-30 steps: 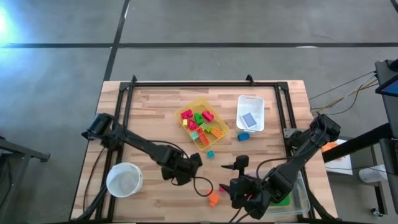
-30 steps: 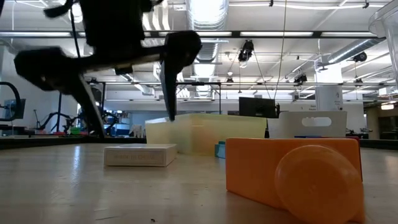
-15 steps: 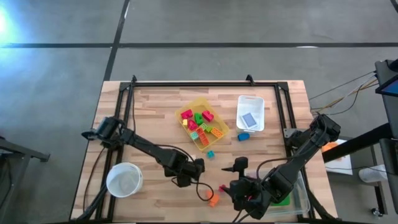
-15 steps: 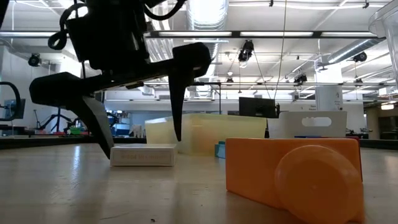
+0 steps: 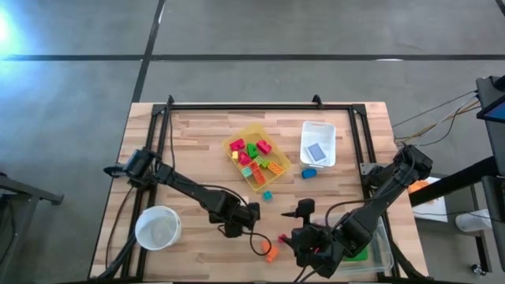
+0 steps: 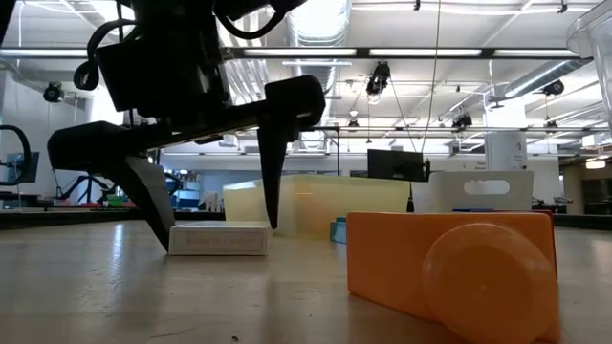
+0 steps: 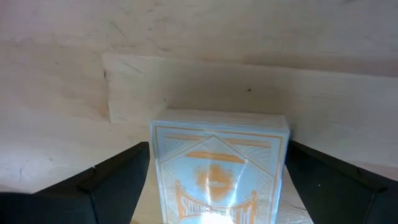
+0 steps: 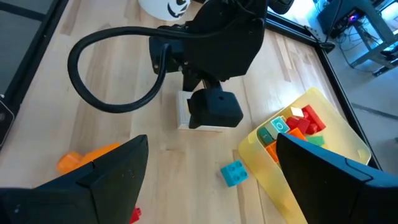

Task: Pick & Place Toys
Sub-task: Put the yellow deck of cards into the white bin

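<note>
The left gripper is lowered to the table near its middle, with its two fingers spread wide on either side of a flat card box. In the low view the fingertips reach table level at the two ends of the box, and nothing is clamped yet. The box is pale, printed in orange, and lies flat on the wood just beside the yellow bin.

For a good grasp, the box should be kept centred between the fingers, as it appears in the left wrist view, so that both pads meet its sides together. The fingers should be closed slowly, since a flat, light box is likely to slide or turn if one side is touched first. The fingertips are best held just off the wood while closing.

The right gripper is also held wide open, empty, near the table's front edge. Most toys are gathered in the yellow bin; a blue block lies on the table beside the bin, and an orange block lies nearer the front.
</note>
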You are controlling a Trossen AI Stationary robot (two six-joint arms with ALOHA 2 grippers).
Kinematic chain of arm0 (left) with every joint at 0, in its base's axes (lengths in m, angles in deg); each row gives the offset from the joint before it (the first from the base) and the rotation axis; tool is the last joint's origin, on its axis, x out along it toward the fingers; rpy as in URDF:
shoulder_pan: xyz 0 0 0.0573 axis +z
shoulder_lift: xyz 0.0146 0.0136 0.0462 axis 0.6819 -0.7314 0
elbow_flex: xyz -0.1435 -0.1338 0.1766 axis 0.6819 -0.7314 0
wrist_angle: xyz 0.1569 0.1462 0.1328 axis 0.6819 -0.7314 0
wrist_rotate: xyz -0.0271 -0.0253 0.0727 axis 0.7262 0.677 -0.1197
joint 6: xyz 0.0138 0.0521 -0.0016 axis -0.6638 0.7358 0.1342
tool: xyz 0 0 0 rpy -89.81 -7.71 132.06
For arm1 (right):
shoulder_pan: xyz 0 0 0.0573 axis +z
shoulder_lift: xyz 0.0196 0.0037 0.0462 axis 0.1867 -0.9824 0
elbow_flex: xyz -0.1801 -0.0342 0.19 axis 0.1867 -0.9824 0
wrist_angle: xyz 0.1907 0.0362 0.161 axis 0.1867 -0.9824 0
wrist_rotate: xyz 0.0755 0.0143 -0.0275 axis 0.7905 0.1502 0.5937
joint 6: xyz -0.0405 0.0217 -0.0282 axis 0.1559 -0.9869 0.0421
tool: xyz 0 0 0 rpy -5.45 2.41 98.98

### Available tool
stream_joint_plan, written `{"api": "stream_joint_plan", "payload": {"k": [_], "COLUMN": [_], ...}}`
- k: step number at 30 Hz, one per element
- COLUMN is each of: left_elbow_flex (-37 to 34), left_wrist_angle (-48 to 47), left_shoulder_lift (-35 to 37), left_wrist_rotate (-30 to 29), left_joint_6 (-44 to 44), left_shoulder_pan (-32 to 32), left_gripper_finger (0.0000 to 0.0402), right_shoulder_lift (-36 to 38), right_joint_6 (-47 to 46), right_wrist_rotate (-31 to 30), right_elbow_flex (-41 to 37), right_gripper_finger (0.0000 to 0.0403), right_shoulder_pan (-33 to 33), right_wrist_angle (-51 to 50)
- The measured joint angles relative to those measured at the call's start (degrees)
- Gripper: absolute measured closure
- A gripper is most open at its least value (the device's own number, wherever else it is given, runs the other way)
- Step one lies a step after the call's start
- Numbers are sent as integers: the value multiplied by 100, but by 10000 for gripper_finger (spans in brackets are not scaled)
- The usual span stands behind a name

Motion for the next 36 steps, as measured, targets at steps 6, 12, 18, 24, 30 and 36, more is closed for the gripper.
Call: {"api": "stream_joint_plan", "payload": {"k": [6,12,18,24,30,36], "left_elbow_flex": [4,65,106,57,63,60], "left_wrist_angle": [-230,-779,-987,-898,-865,-800], "left_shoulder_lift": [-2,-14,-33,-20,-15,-15], "left_wrist_rotate": [303,994,1258,812,622,588], "left_joint_6": [65,-672,-658,-297,-143,-61], "left_shoulder_pan": [-22,7,7,-22,-135,-144], "left_gripper_finger": [23,23,23,23,23,23], "right_shoulder_lift": [0,0,0,0,0,0], "right_joint_6": [3,20,20,18,16,-75], "right_wrist_rotate": [0,0,-2,-2,-2,0], "right_elbow_flex": [0,0,0,-2,-2,-4], "right_gripper_finger": [56,56,56,56,56,56], "right_shoulder_pan": [0,0,0,0,0,0], "right_wrist_angle": [0,0,0,0,0,1]}}
